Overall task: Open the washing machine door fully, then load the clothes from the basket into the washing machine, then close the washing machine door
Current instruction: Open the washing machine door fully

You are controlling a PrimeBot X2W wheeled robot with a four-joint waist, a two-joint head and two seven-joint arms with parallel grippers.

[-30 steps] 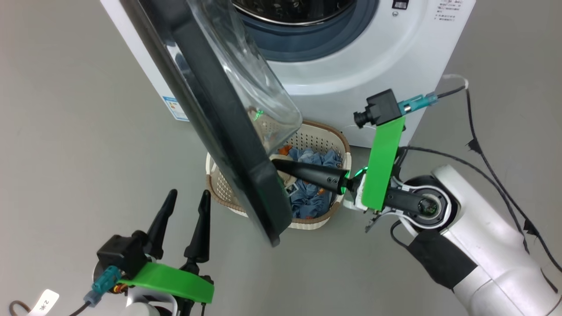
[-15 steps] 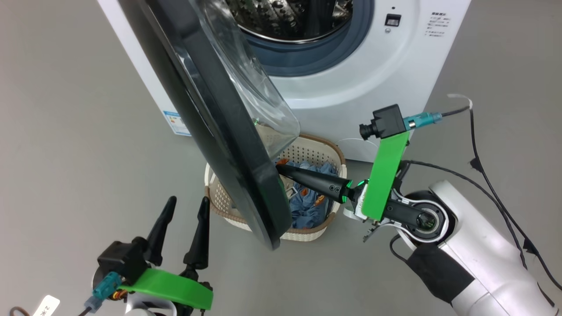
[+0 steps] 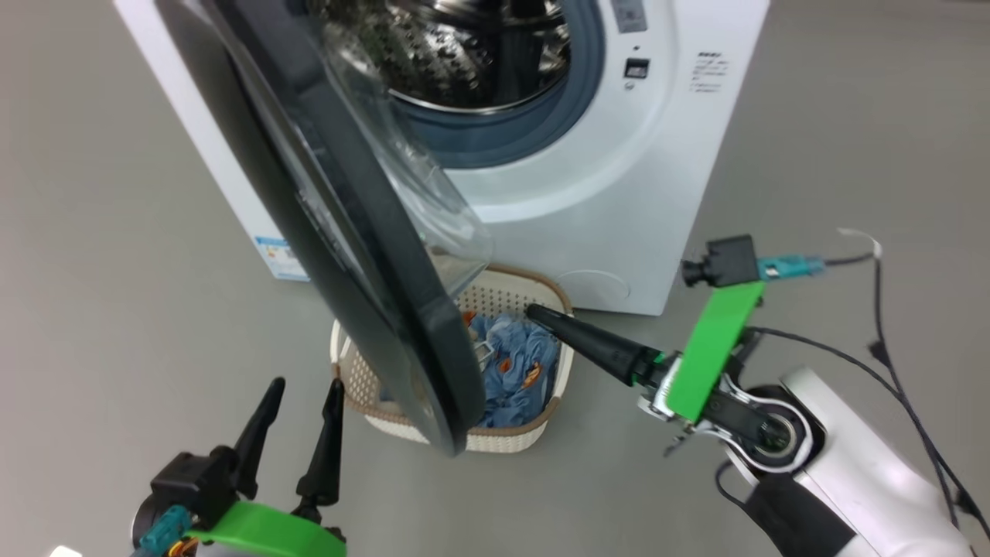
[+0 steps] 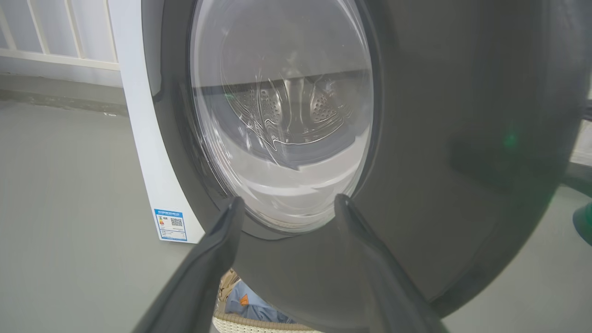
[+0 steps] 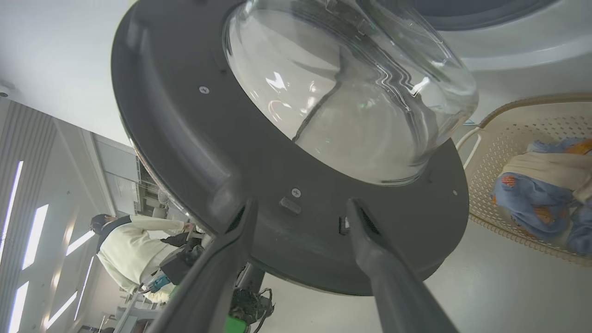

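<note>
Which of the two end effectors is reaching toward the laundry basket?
The right end effector, its tips over the basket; the left end effector hovers outside the door.

end effector fingers [image 3: 595, 350]: black, tapered | brackets [image 3: 715, 340]: green | forearm [image 3: 866, 480]: white

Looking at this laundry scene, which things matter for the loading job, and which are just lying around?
Belongs to the job: washing machine door, washing machine, basket, clothes inside it.
Just there: loose black cables, blue label sticker, person in the background.
</note>
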